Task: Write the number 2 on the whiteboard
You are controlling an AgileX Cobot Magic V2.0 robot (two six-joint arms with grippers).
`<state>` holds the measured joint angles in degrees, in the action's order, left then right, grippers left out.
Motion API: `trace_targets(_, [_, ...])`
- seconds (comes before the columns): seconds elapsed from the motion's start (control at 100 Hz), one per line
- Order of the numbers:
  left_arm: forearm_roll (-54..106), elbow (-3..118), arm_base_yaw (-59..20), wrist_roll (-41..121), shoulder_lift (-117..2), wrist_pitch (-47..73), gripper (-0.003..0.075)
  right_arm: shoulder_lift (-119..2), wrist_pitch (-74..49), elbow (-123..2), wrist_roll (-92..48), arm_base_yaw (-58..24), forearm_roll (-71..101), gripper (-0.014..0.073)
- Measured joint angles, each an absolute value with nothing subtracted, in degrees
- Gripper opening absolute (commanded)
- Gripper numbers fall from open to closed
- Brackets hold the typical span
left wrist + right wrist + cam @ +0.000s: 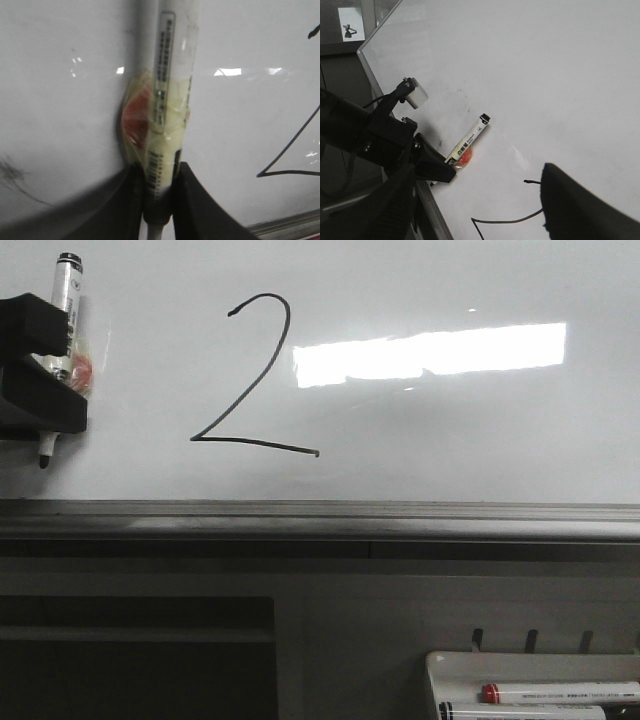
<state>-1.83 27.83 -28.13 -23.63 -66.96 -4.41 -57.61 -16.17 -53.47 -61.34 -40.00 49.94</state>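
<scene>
The number 2 (pixel 250 380) is drawn in thin black line on the whiteboard (pixel 450 440), left of the bright light reflection. My left gripper (pixel 60 358) is at the far left of the board, shut on a white marker (pixel 66 300) wrapped in yellowish tape with a red patch. The marker's black tip (pixel 43 458) points down, well to the left of the numeral. In the left wrist view the marker (pixel 167 100) sits between the black fingers (pixel 200 205), and part of the 2 (pixel 295 150) shows. My right gripper (pixel 480 200) is open and empty held back from the board.
The board's grey metal lower edge (pixel 320 520) runs across the front view. A small white marker tray (pixel 450 665) at the lower right holds a red-capped marker (pixel 560 692) and another marker. The left arm (pixel 375 135) shows in the right wrist view.
</scene>
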Motion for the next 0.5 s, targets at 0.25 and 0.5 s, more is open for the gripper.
trace_targets(0.25, [-1.7, 27.8, -28.1, -23.6, -67.1, -4.8, 0.0034, -57.6, -16.3, -53.5, -61.3, -40.0, 49.9, 0.0461])
trace_targets(0.5, [-1.6, 27.9, -28.2, -23.7, -67.2, -7.3, 0.0527, -57.6, -16.3, -53.5, -61.3, -40.0, 49.9, 0.0461])
